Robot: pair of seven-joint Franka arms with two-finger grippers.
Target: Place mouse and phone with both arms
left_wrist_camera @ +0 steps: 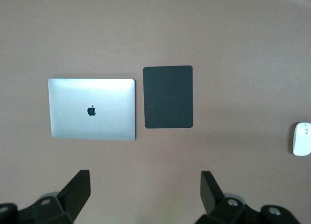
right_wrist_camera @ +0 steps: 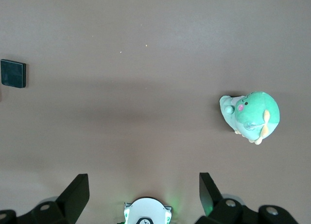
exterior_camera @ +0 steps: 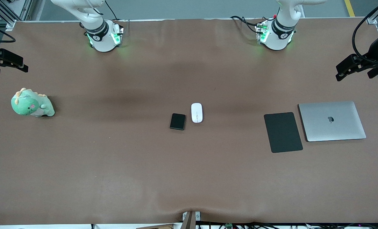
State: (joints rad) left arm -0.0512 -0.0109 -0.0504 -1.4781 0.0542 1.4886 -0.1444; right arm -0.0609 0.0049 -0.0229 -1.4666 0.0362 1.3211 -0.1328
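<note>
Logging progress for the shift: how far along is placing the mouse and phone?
Nothing looks done. The glossy white oval mouse and small black slab phone lie side by side mid-table, untouched. Nothing is in hand: the left gripper and right gripper hang open, high at the table's ends. Both pickups and placements remain.

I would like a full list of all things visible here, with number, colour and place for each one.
mouse: one, white, middle of the table, beside the phone.
phone: one, black, slightly nearer the front camera than the mouse.
mouse pad: one, black, toward the left arm's end, beside the laptop.
laptop: one, silver, closed, toward the left arm's end.
plush dinosaur: one, green, toward the right arm's end.
table: one, brown.
left end effector: one, black, open, raised at the left arm's end of the table, waiting.
right end effector: one, black, open, raised at the right arm's end of the table.
</note>
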